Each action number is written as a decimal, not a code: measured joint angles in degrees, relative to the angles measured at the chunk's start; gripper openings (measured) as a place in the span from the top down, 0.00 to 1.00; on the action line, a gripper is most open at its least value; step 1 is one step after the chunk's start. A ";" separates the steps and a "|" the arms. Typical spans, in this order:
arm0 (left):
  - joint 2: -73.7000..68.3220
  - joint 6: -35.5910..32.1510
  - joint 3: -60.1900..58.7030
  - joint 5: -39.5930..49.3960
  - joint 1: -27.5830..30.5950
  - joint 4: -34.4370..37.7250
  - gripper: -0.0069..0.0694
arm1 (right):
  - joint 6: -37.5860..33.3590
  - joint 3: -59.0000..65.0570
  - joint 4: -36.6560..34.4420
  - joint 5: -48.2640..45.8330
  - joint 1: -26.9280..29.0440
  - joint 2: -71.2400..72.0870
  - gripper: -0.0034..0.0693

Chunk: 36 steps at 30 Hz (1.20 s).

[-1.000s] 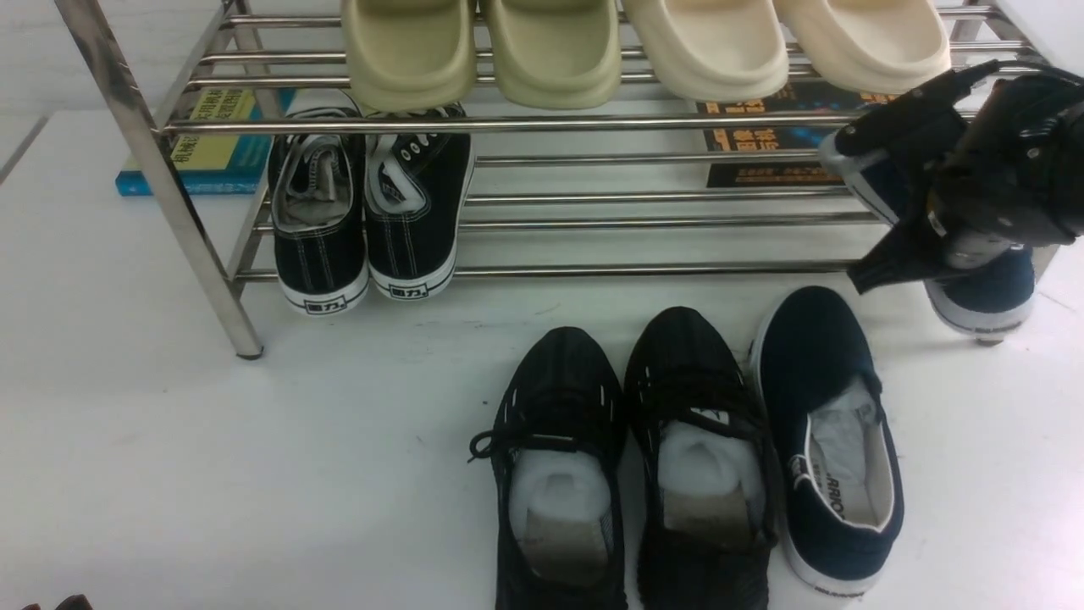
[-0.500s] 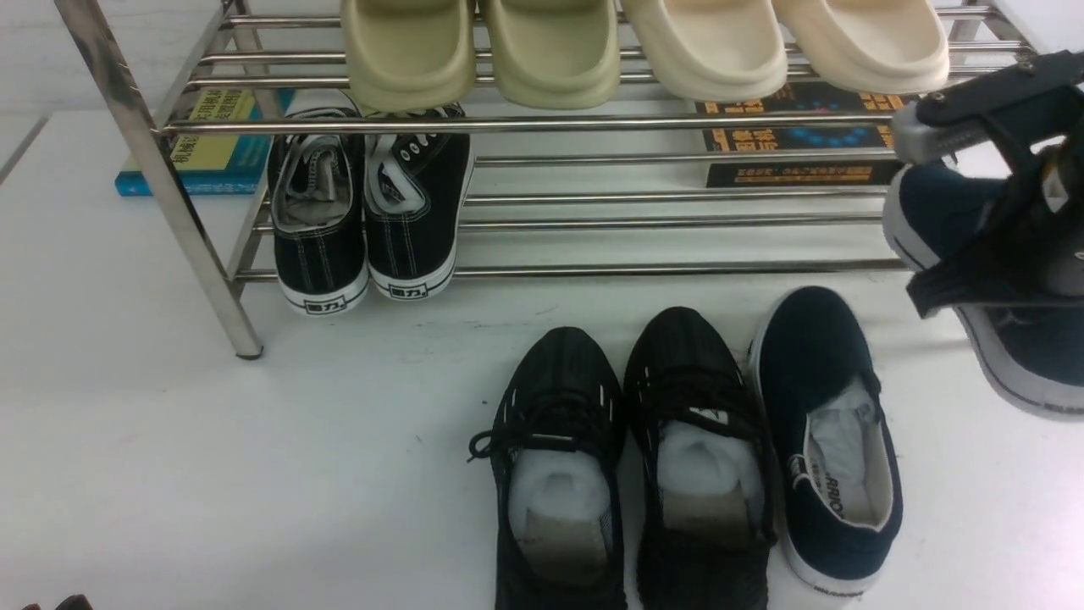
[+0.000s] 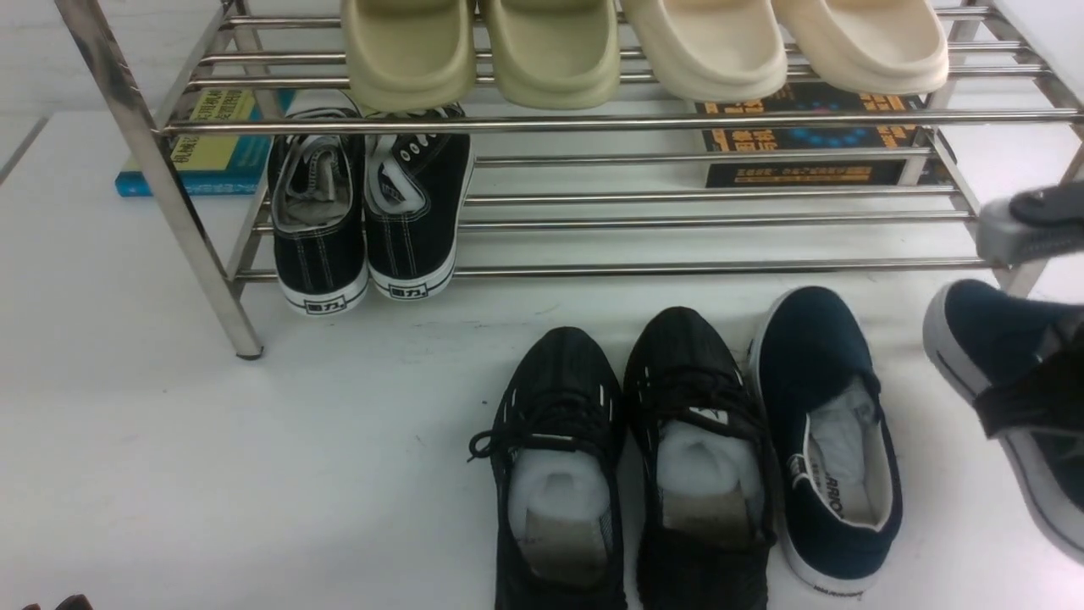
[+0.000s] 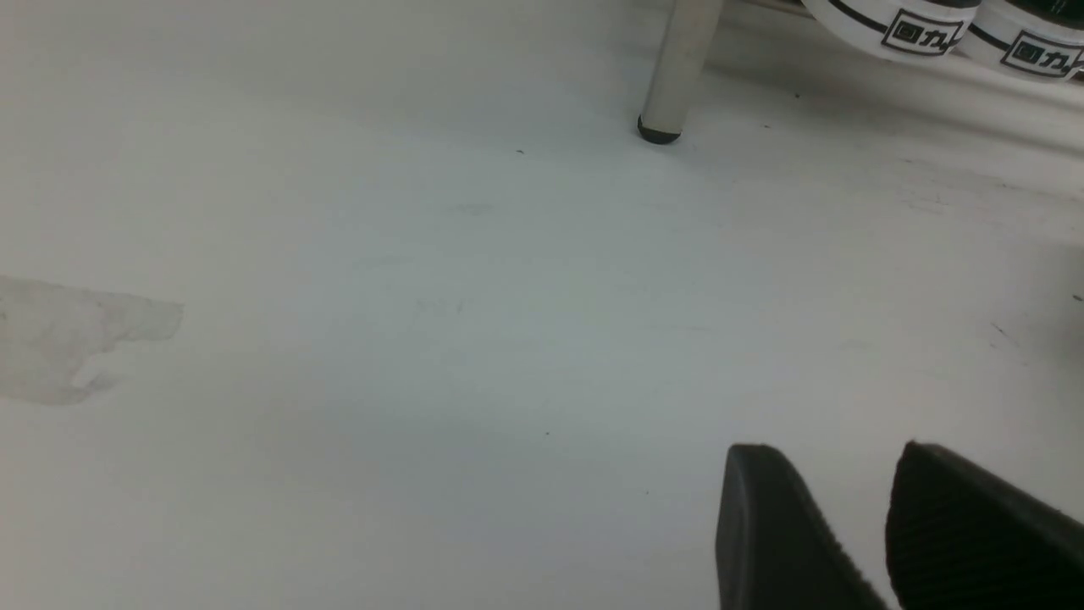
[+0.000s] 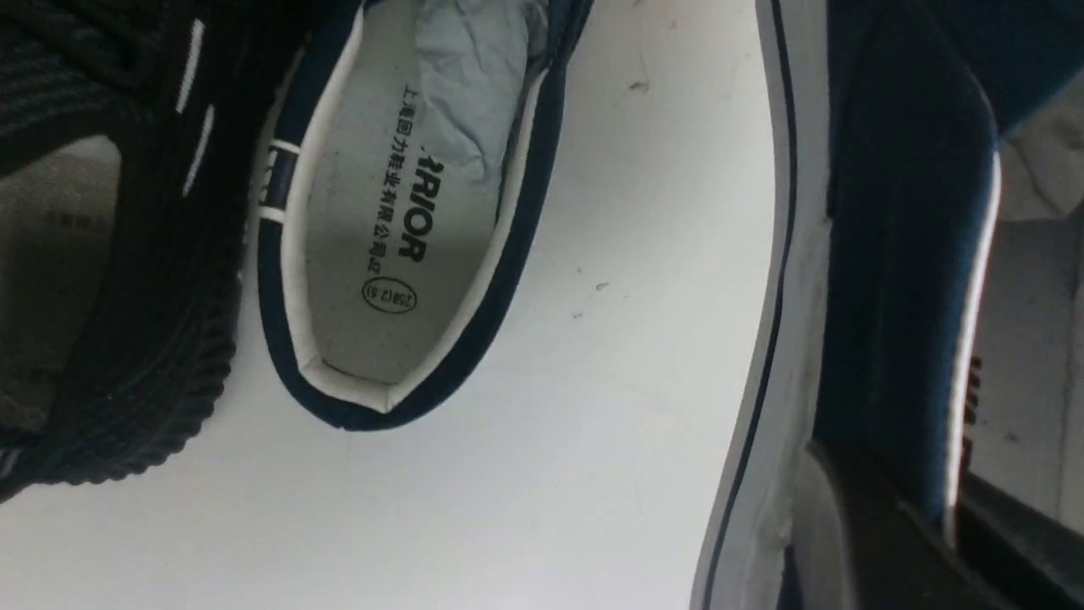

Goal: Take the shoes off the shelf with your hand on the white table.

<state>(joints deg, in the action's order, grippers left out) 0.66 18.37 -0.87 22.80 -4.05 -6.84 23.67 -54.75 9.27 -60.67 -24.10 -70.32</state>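
The right end effector (image 3: 1020, 318) comes in at the right edge of the front view, in front of the right end of the shelf (image 3: 593, 123). It is clenched on the held navy shoe (image 3: 987, 330): a grey finger is above the shoe and a black finger crosses its side. This shoe is off the shelf and tilted, with the toe toward the shelf and the white sole rim turned to the left. I cannot tell if it touches the worktop (image 3: 254, 474). The left end effector (image 4: 855, 542) is low over the worktop, its fingers apart and holding nothing, near a leg of the shelf (image 4: 677, 68).

The other navy shoe (image 3: 826, 440) stands flat on the worktop in front of the shelf, apart from the held one, with white paper stuffed in its toe. Just beside it, on its left, stands a pair of black mesh sneakers (image 3: 694, 398). Black lace-up sneakers (image 3: 415, 229) sit on the lower tier at the left. On the upper tier are pale green slippers (image 3: 411, 51) and cream slippers (image 3: 711, 47). A yellow and blue book (image 3: 207, 140) and a dark book (image 3: 804, 144) lie behind the bars.

The worktop is white, with small dark specks and a grey scuff patch (image 4: 68, 339).
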 joint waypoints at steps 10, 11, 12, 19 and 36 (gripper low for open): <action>0.00 0.00 0.00 0.00 0.00 0.00 0.59 | 10.61 10.97 7.76 19.68 -0.07 -0.38 0.92; 0.00 0.00 0.00 0.00 0.00 0.00 0.59 | 10.61 10.97 7.76 19.68 -0.07 -0.47 0.92; 0.00 0.00 0.00 0.00 0.00 0.00 0.59 | 11.85 11.09 8.43 19.63 -0.07 -1.09 0.92; 0.00 0.00 0.00 0.00 0.00 0.00 0.59 | 13.80 11.15 8.96 19.92 -0.07 -6.55 0.92; 0.00 0.00 0.00 0.00 0.00 0.00 0.59 | 18.70 11.25 8.47 24.01 -0.07 -13.99 0.90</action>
<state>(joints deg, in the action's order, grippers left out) 0.66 18.37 -0.87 22.80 -4.05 -6.84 42.37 -43.49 17.73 -36.66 -24.17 -84.31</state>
